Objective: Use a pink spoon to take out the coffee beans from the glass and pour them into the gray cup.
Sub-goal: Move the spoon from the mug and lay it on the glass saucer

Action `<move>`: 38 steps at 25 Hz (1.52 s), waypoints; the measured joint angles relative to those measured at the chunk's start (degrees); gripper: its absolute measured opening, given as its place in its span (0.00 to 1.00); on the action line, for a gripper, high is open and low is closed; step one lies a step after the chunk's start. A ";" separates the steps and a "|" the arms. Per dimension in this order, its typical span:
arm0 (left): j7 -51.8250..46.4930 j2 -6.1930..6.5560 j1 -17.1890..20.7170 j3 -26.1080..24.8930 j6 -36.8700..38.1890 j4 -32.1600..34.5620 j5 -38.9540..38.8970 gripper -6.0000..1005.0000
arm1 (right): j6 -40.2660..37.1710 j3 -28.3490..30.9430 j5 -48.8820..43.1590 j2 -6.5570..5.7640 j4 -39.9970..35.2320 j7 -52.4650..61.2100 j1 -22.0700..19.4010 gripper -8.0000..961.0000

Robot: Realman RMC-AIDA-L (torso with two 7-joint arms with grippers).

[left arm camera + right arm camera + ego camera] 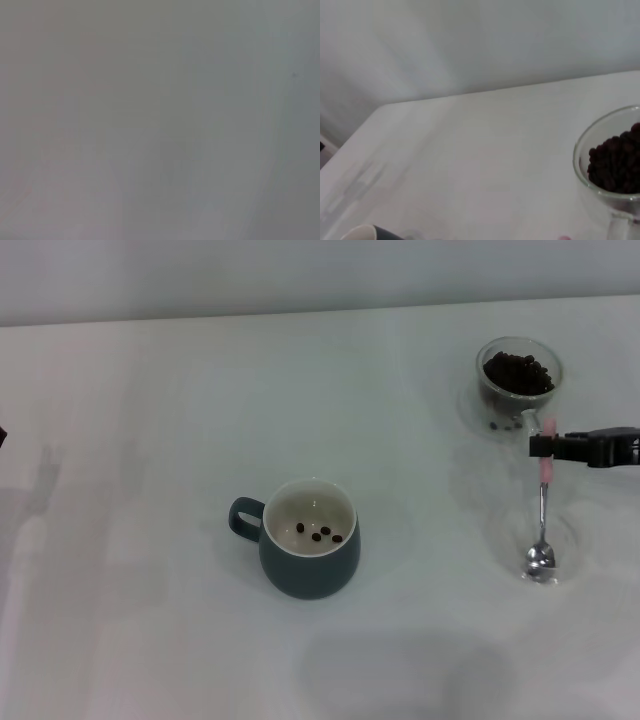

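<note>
The gray cup (308, 545) stands mid-table with its handle to the left and several coffee beans (320, 533) on its cream inside. The glass (518, 380) at the far right is heaped with coffee beans (518, 372). My right gripper (545, 447) reaches in from the right edge, just in front of the glass. It is shut on the pink handle of the pink spoon (541, 530). The spoon hangs down with its empty silver bowl low over the table. The right wrist view shows the glass (600, 165), its beans (615, 165) and the cup's rim (367, 232).
A faint shallow clear dish (505, 530) seems to lie under the spoon bowl. The white table (150, 420) ends at a pale wall at the back. Of my left arm only a dark sliver (2, 437) shows at the left edge.
</note>
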 joint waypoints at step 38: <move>0.17 0.09 0.26 0.06 -0.81 -0.01 0.28 0.80 | -4.37 2.08 -0.22 4.39 -0.39 -1.33 -0.53 0.50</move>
